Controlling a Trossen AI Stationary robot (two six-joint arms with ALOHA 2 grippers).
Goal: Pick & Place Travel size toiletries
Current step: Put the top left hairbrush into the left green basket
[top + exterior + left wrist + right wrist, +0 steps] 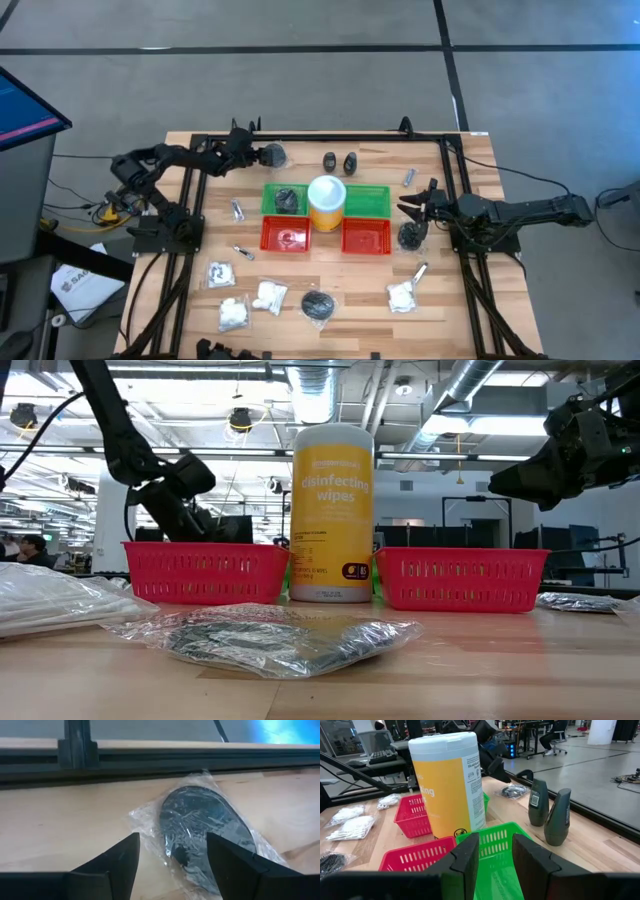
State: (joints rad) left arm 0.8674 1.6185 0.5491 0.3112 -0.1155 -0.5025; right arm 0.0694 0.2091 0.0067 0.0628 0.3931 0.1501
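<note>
Left wrist view was the useful one here: the left pincer [170, 865] was seen low over the tabletop [60, 830] with its jaws partly open and nothing held between them. A dark grey round pad [200, 827] in clear wrap was lying flat just ahead of the fingertips, half inside the gap and nudged toward the one finger, so no real long axis had to be lined up.

On the high view that pad [275, 156] was placed at about 11 o'clock from the yellow cylinder [326, 203], close to the far rail, with the left pincer [258, 154] right beside it at its 9 o'clock. The left arm was clearly the nearer one.

The right pincer [412, 207] was parked at the cylinder's 3 o'clock, jaws parted a little, empty, with another wrapped pad [409, 237] just beside it.
</note>
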